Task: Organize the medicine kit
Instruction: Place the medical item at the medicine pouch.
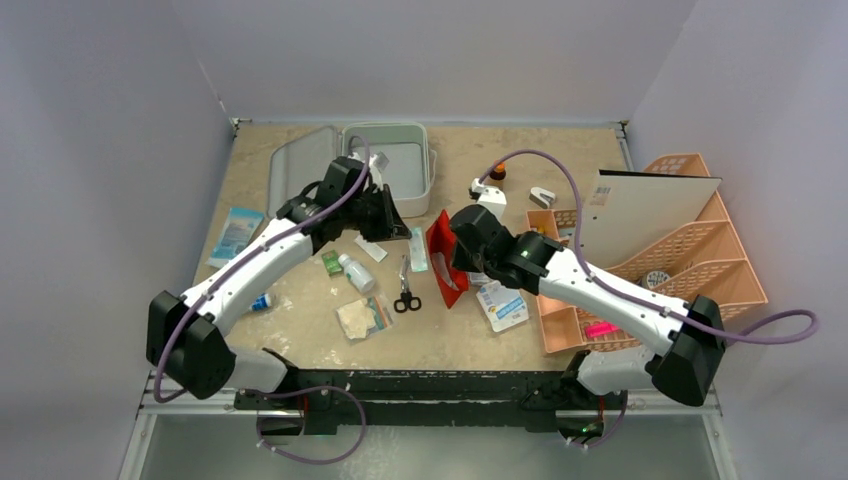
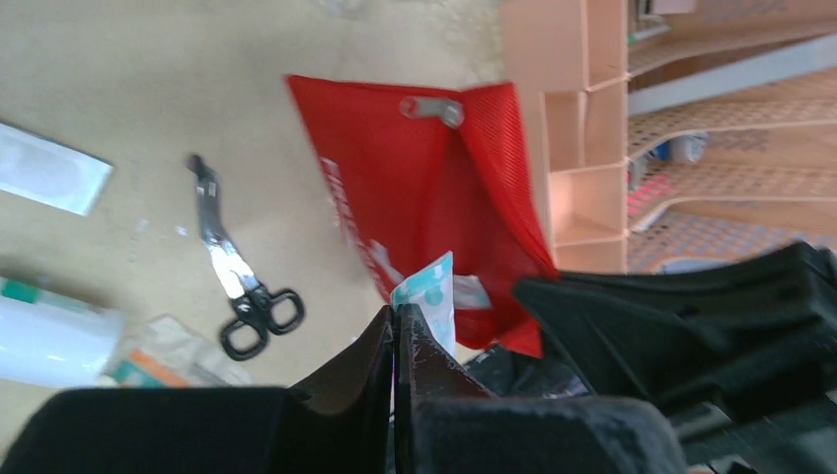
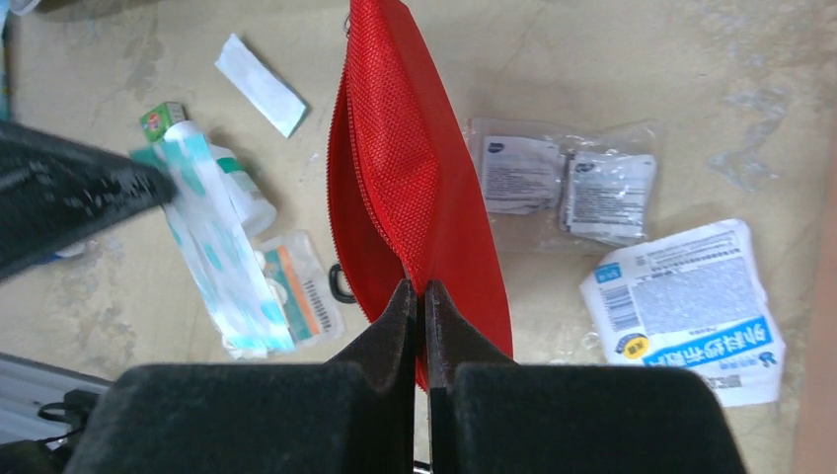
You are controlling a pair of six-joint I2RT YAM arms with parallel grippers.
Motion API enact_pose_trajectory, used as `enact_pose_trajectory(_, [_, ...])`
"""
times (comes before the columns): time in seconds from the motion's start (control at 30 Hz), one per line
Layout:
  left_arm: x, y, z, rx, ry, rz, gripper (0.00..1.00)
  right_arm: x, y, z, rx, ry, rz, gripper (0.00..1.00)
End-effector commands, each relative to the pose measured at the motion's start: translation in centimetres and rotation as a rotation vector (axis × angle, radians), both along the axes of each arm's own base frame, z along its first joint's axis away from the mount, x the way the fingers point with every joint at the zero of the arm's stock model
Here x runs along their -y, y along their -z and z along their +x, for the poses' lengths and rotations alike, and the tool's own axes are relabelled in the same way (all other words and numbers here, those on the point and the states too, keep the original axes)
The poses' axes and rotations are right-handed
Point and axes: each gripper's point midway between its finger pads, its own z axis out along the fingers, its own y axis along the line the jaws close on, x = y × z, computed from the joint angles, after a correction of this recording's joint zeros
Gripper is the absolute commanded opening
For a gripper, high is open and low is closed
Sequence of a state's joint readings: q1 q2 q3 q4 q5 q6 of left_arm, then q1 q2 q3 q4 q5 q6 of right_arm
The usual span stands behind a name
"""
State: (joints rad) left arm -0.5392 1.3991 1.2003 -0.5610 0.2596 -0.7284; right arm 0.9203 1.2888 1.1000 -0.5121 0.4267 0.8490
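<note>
A red pouch (image 3: 415,188) with a fine mesh weave and white lettering is held up over a mottled beige table (image 1: 450,345). Left of it, a packet (image 2: 429,288) is teal and white, and scissors (image 2: 237,281) have black handles and silver blades. The medicine kit (image 1: 300,162), far left, is pale grey. At right, an organizer (image 1: 700,250) is peach-orange lattice.

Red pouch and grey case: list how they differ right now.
The red pouch is soft mesh fabric; the grey case looks hard-sided. The pouch is pinched up on edge by the right gripper; the case lies flat on the table, lid swung open. Both are containers.
</note>
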Motion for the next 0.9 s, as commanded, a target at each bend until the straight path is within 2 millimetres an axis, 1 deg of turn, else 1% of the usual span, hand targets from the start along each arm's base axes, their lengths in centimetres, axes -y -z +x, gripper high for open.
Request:
enact_pose_trajectory(0.0, [2.7, -3.1, -1.3, -0.004, 0.043, -0.231, 0.00, -2.7, -2.6, 0.8, 0.015, -0.002, 0.119, 0.00])
enact_pose_trajectory(0.1, [4.0, -3.4, -1.2, -0.033, 0.067, -0.305, 0.00, -3.4, -2.6, 0.8, 0.002, -0.008, 0.145, 0.00])
enact_pose_trajectory(0.2, [4.4, -2.7, -1.0, -0.054, 0.062, -0.308, 0.00, -3.6, -2.5, 0.7, -0.009, 0.002, 0.160, 0.00])
enact_pose_trajectory(0.27, [4.2, -2.1, -0.5, -0.044, 0.044, -0.288, 0.00, -4.0, -2.5, 0.7, -0.015, 0.000, 0.177, 0.00])
enact_pose_trajectory(0.37, [4.0, -0.4, 0.0, -0.057, 0.015, -0.261, 0.00, -4.7, -2.5, 0.5, -0.029, -0.026, 0.197, 0.00])
enact_pose_trajectory(0.47, [3.4, 1.2, 0.3, -0.070, -0.009, -0.205, 0.00, -4.7, -2.5, 0.5, -0.032, -0.026, 0.191, 0.00])
enact_pose_trajectory(0.57, [2.6, 2.2, 0.7, -0.073, -0.045, -0.141, 0.00, -4.5, -2.4, 0.5, -0.023, -0.024, 0.192, 0.00])
enact_pose_trajectory(0.67, [1.6, 3.0, 1.2, -0.085, -0.090, -0.077, 0.00, -4.3, -2.3, 0.5, -0.021, -0.020, 0.183, 0.00])
enact_pose_trajectory(0.73, [1.4, 3.3, 1.5, -0.084, -0.113, -0.061, 0.00, -4.4, -2.3, 0.5, -0.021, -0.023, 0.185, 0.00])
enact_pose_trajectory(0.83, [2.1, 3.2, 1.5, -0.092, -0.094, -0.100, 0.00, -4.4, -2.0, 0.5, -0.024, -0.027, 0.179, 0.00])
enact_pose_trajectory(0.87, [2.4, 3.0, 1.4, -0.097, -0.083, -0.115, 0.02, -4.4, -1.9, 0.6, -0.024, -0.024, 0.175, 0.00])
